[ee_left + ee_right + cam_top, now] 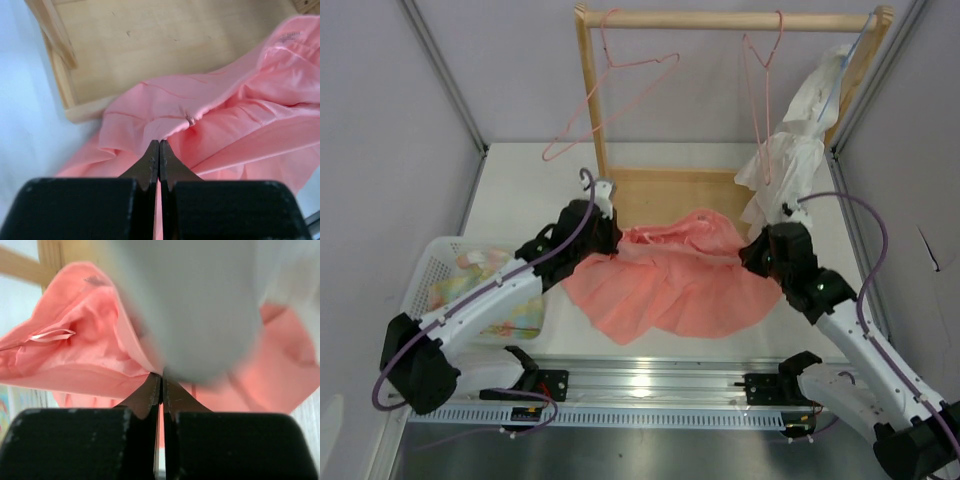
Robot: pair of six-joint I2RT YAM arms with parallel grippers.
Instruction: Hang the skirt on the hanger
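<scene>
From above: the skirt (675, 275) is held up off the table (520, 190) just in front of the wooden rack (720, 18), with the left end effector (610, 235) and right end effector (752, 250) at opposite ends, likely to spread the waistband. The hanger (611, 60) dangles tilted from the rack's rail. Left wrist: fingers pressed together, pinching skirt edge beside the rack's base. Right wrist: same pinch, but the white garment (190, 305) on the rack blurs close, a snag risk.
</scene>
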